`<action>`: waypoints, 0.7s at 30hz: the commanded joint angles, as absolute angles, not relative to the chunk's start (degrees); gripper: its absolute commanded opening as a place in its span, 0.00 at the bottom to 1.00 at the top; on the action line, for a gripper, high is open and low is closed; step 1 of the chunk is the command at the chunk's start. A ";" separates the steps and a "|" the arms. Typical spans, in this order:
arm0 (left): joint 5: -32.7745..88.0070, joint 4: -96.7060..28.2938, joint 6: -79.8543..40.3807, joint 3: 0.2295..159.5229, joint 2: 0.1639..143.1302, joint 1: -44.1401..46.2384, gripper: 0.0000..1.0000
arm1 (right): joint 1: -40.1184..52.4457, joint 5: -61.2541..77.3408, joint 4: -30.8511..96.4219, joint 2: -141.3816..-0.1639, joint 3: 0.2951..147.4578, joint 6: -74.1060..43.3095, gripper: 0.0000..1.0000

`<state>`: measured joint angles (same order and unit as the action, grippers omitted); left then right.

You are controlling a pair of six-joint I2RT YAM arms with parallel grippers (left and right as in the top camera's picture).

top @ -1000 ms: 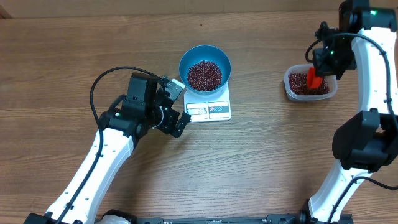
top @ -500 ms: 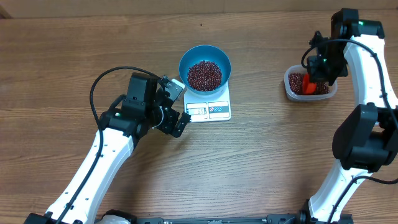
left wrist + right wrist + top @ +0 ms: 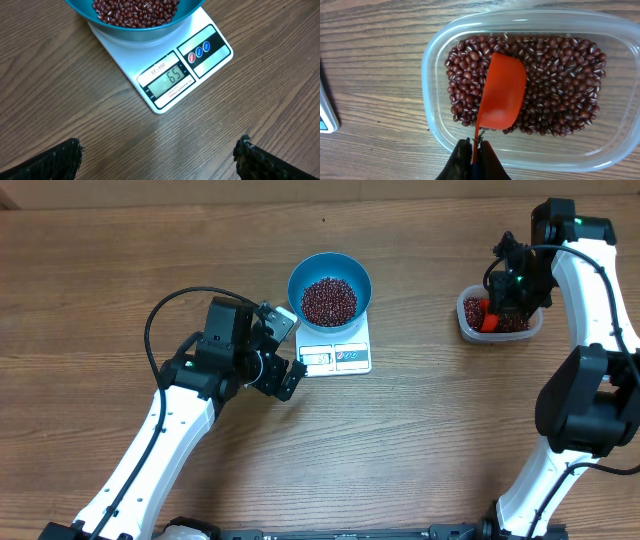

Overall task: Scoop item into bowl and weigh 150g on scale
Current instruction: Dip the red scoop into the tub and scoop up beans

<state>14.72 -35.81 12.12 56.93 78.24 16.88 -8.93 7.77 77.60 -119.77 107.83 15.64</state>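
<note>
The blue bowl (image 3: pixel 301 275) stands on the white scale (image 3: pixel 337 357) and holds a heap of red-brown beans (image 3: pixel 329 300). In the left wrist view the scale (image 3: pixel 123 56) shows 65 on its display (image 3: pixel 167 81) below the bowl (image 3: pixel 140 35). My left gripper (image 3: pixel 291 350) is open just left of the scale, with only bare wood between its fingers (image 3: pixel 159 150). My right gripper (image 3: pixel 475 147) is shut on the thin handle of an orange scoop (image 3: pixel 501 92). The scoop's head lies on more beans (image 3: pixel 560 95) inside a clear tub (image 3: pixel 434 55).
The clear tub (image 3: pixel 466 326) sits at the right of the wooden table, about a bowl's width from the scale. The right arm (image 3: pixel 600 300) curves over the table's right edge. The left arm (image 3: pixel 170 420) and its cable lie across the lower left.
My right gripper has moved left and down over the tub, bringing the orange scoop to the beans at the tub's left side. The left arm has stayed still.
</note>
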 commanded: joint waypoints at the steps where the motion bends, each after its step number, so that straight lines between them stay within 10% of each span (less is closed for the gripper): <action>1: 14.81 -35.79 11.55 56.82 78.65 16.86 1.00 | -9.06 10.66 77.65 -119.72 107.20 15.25 0.04; 21: 14.81 -35.79 11.55 56.84 78.65 16.86 0.99 | -9.78 14.57 76.49 -119.72 107.20 15.53 0.04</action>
<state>14.72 -35.81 12.12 56.93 78.24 16.88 -9.10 10.28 77.10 -119.77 107.81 15.25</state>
